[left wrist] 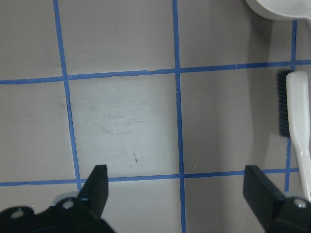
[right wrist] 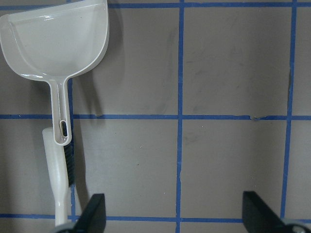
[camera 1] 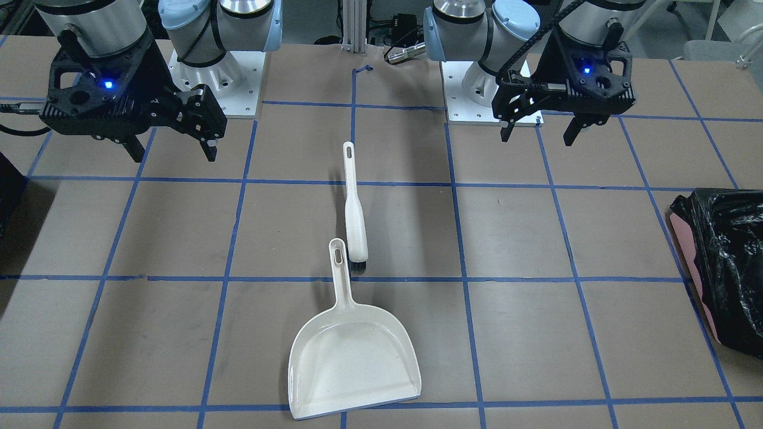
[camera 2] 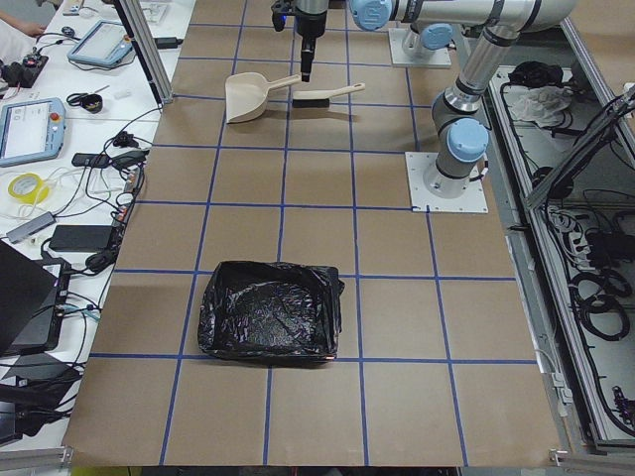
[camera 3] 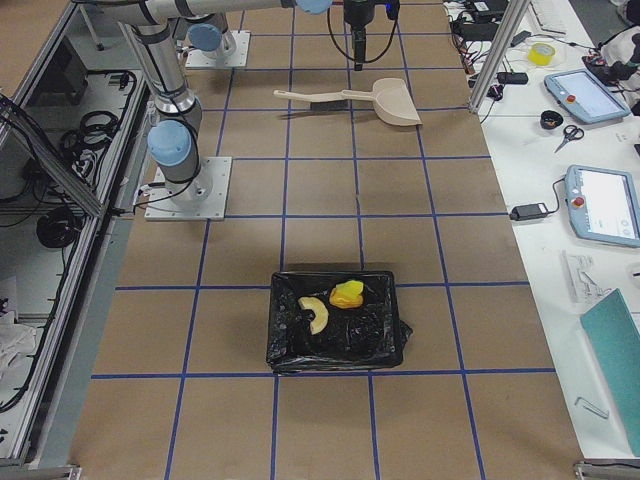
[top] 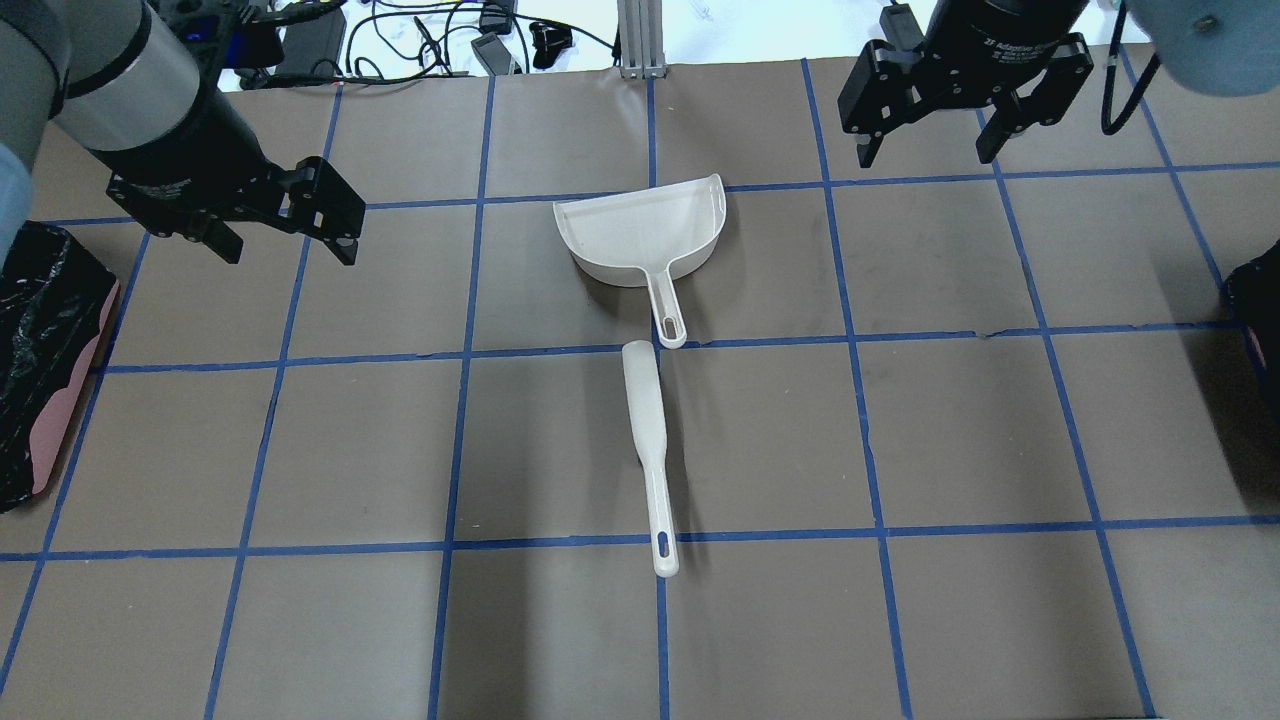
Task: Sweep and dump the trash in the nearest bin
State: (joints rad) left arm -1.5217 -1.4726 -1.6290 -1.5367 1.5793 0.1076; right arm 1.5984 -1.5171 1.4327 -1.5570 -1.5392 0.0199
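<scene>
The dark bin at the counter's right edge shows as a mere sliver from overhead, cut by the frame. The pink bin at the left edge is likewise cropped. The left wrist view clips the dustpan and the brush handle. The trash, seen from the right side, is easy to tell apart.

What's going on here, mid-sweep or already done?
The left gripper and right gripper hang open above the table, holding nothing. The dustpan and brush lie mid-table, and the pan is empty. A yellow wedge and a pale slice sit in the black bin at the robot's right end. The sweep looks finished.
</scene>
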